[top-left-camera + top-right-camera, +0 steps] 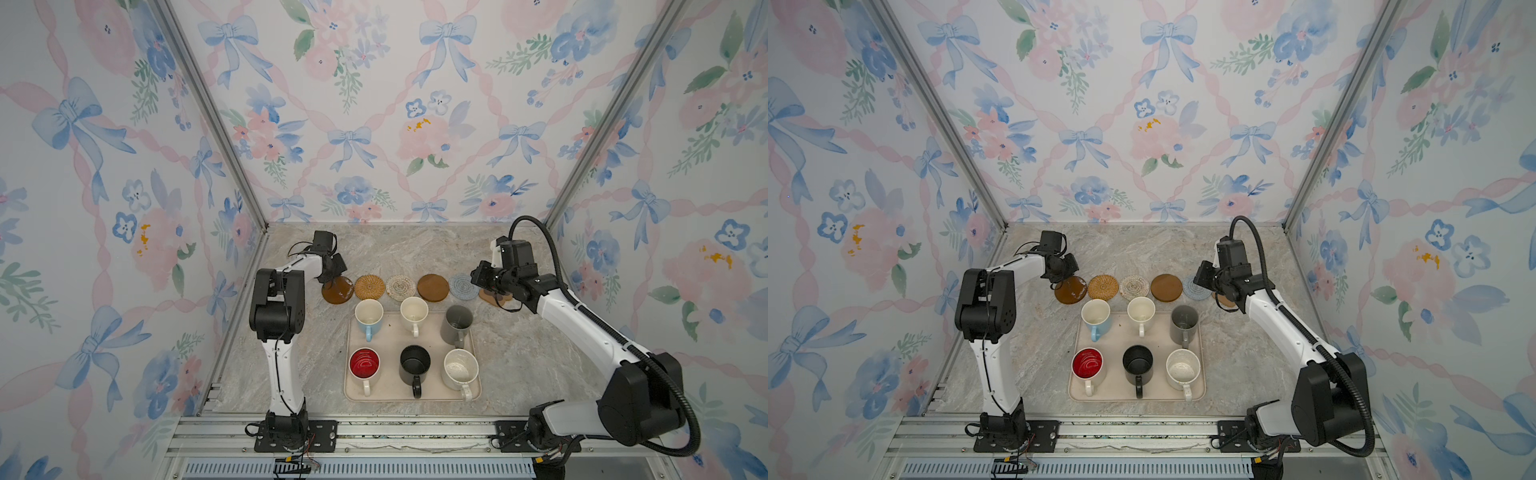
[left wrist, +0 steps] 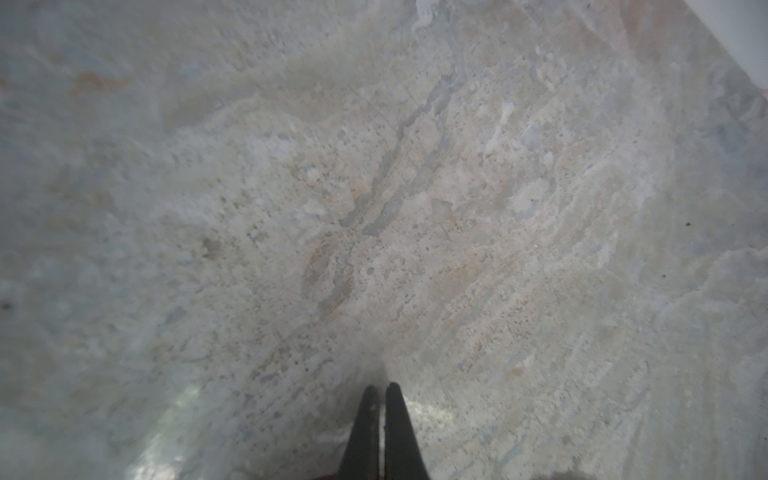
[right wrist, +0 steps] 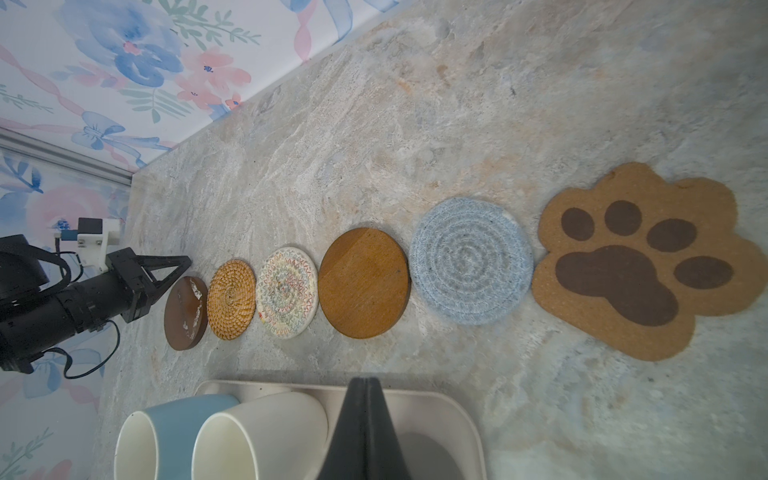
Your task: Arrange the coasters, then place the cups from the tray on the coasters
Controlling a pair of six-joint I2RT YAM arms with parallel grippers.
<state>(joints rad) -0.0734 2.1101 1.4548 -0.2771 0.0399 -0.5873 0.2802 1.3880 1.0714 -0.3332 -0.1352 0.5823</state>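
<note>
Well, you look to be at the tail of the arranging step. The six coasters (image 1: 1134, 287) lie in a line just beyond the tray's (image 1: 390, 390) far edge. From its left end they run: a dark brown disc (image 3: 185, 313), a rattan round (image 3: 231, 299), a cream woven round (image 3: 286, 292), a second brown disc (image 3: 363, 282), a blue-grey round (image 3: 471, 260) and the paw-shaped mat (image 3: 636, 266), which sits off the tray's far right corner.

All six cups (image 1: 1138, 365) stand on the tray. Along its far edge are the light blue mug (image 1: 368, 318), cream mug (image 1: 414, 313) and grey mug (image 1: 457, 322). Along its near edge are the red-lined mug (image 1: 364, 363), black mug (image 1: 414, 363) and speckled mug (image 1: 460, 368). None is on a coaster yet.

Your left gripper (image 2: 381, 390) has its fingers pressed together, gripping nothing. Its tips are at the dark brown disc's outer edge, beyond the tray's far left corner; whether they touch it, I cannot tell. Your right gripper (image 3: 365, 380) is likewise closed and empty, hanging above the paw-shaped mat.

I judge the first cup comes next. You will need to spread the fingers, settle them on a rim or handle, and lift clear of the tray's low rim.
</note>
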